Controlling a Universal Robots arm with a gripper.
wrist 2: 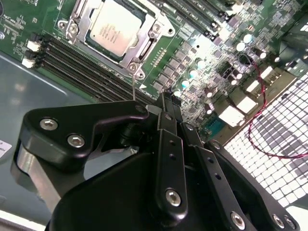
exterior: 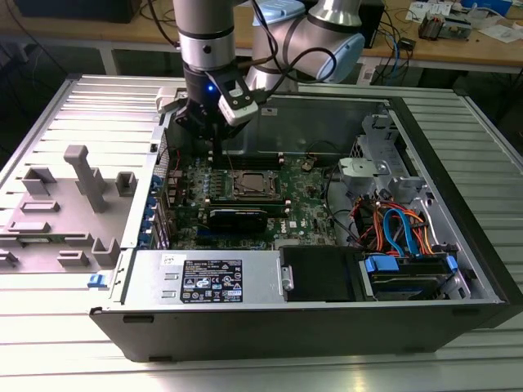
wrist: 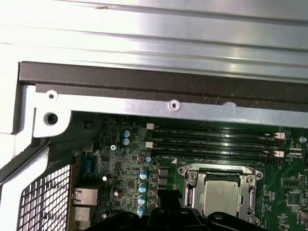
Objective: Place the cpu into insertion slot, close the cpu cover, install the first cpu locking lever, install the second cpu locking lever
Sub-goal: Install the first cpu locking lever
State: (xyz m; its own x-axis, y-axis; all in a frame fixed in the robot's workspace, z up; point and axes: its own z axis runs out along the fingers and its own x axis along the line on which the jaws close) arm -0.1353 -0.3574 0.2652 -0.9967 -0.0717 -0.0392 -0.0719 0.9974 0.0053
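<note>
Open computer case [exterior: 327, 336]; arm [exterior: 204, 33] vertical, end effector [exterior: 214, 152] down near cpu [exterior: 252, 184].

Space above insertion slot [exterior: 253, 185] open; case wall [wrist: 144, 82] near memory slots [wrist: 211, 142].

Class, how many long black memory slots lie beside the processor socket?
4 memory slots, parallel in one bank between the insertion slot and the case rim; more lie on the socket's other side.
</note>
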